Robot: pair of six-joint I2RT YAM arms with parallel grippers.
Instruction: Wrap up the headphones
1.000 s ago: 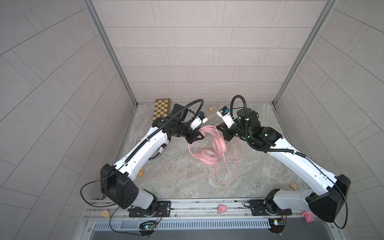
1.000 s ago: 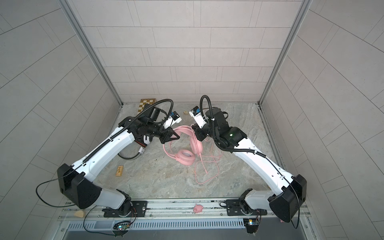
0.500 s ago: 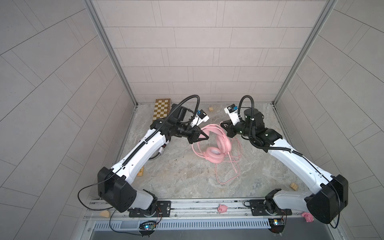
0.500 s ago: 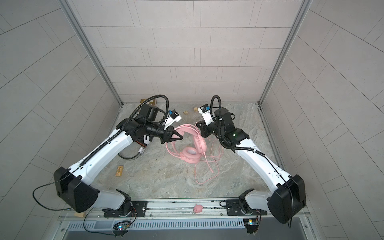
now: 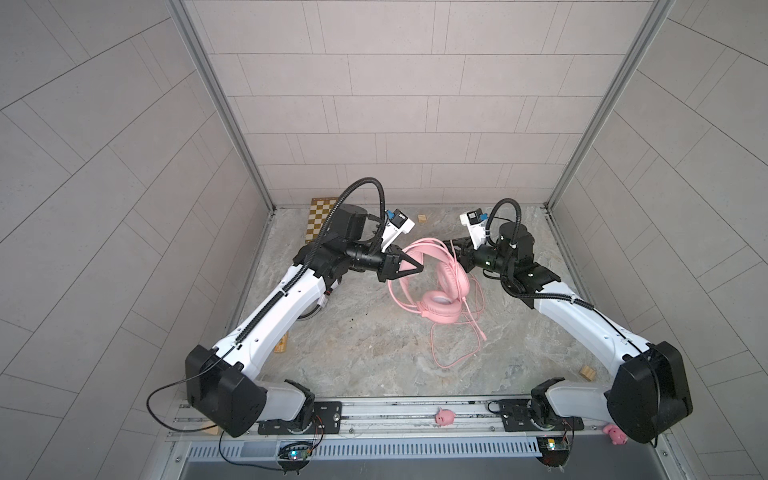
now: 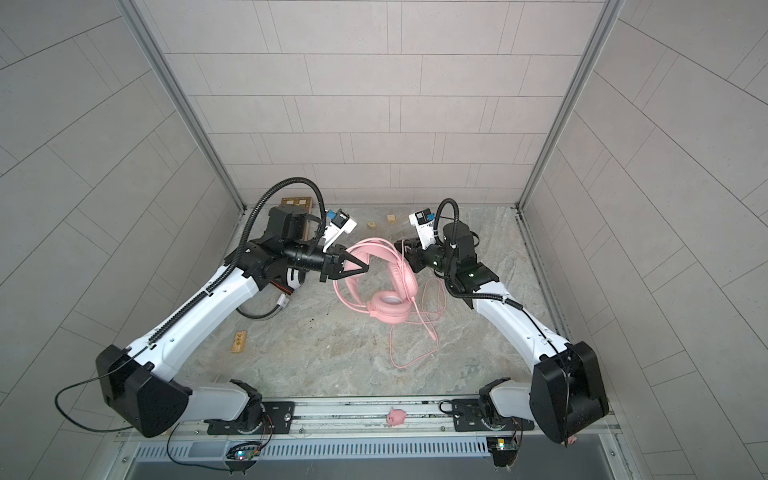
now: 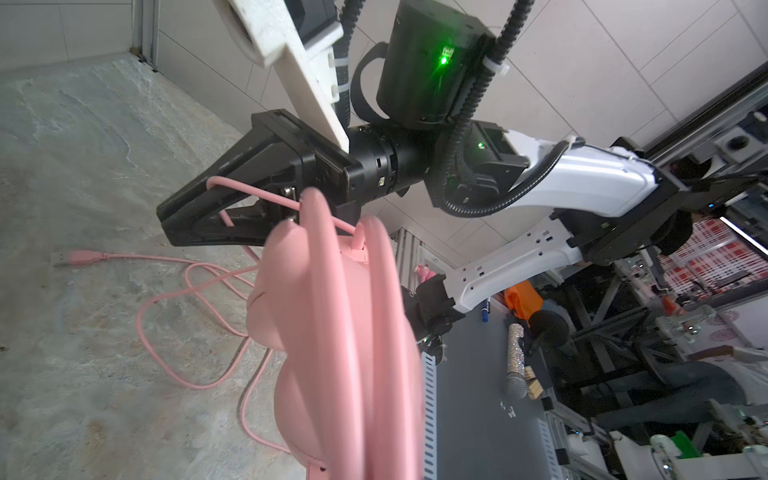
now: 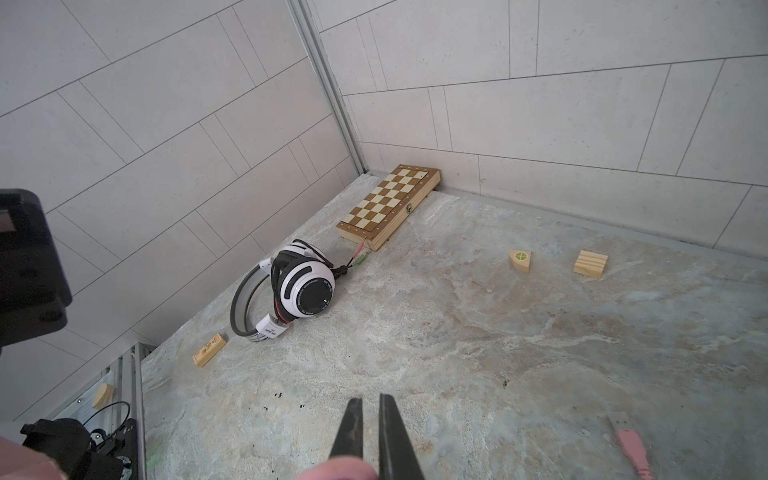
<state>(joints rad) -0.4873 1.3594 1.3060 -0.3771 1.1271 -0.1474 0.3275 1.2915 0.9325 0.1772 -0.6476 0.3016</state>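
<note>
Two sets: left jaws tight on pink headphones [image 5: 441, 308], right jaws a crack apart around pink cord [image 7: 257, 192].

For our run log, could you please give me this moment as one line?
left tool: shut on pink headphones headband | right tool: jaws a slit apart, pink cord across one finger | white headphones: near chessboard

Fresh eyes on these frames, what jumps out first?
The pink headphones in the middle, headband pinched in the shut left gripper, both ear cups hanging above the table. Their pink cord loops over a finger of the right gripper, whose jaws stand slightly apart, and the rest sprawls loose toward the front. By the left wall, the white headphones lie beside a chessboard, cord seemingly wound around them.
</note>
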